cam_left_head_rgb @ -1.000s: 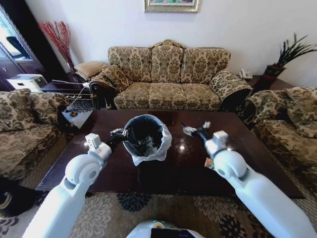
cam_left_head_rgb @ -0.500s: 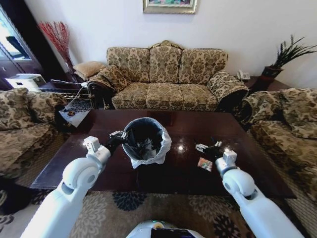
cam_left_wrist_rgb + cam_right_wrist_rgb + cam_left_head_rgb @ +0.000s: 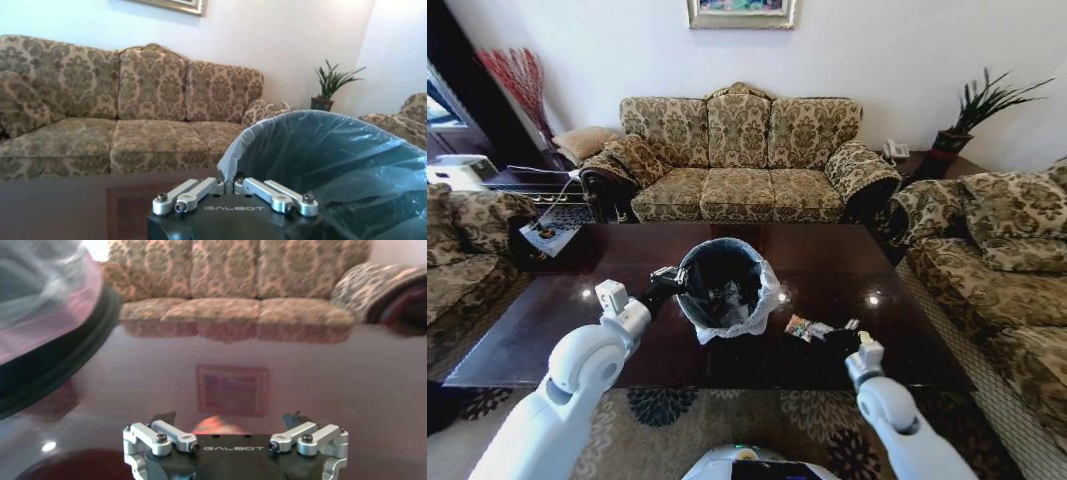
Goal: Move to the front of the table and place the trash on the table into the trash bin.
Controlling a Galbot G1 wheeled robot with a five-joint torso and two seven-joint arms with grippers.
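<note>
The table (image 3: 547, 320) carries the trash bin (image 3: 724, 292) — beside it, seemingly a colourful wrapper (image 3: 799, 327).

- In the head view, the right hand (image 3: 832, 337) is dark against the dark tabletop (image 3: 847, 265); its fingers merge with the surface there.
- The colourful wrapper (image 3: 799, 327), at about 4 o'clock from the trash bin (image 3: 724, 290), is too small to read; the right wrist view shows just an orange blur (image 3: 215, 425) behind that hand's body.
- White scraps (image 3: 724, 298) inside the bin are indistinct.
- The left hand's (image 3: 230, 182) fingertips are hard to make out at the bin liner (image 3: 320, 145).
</note>
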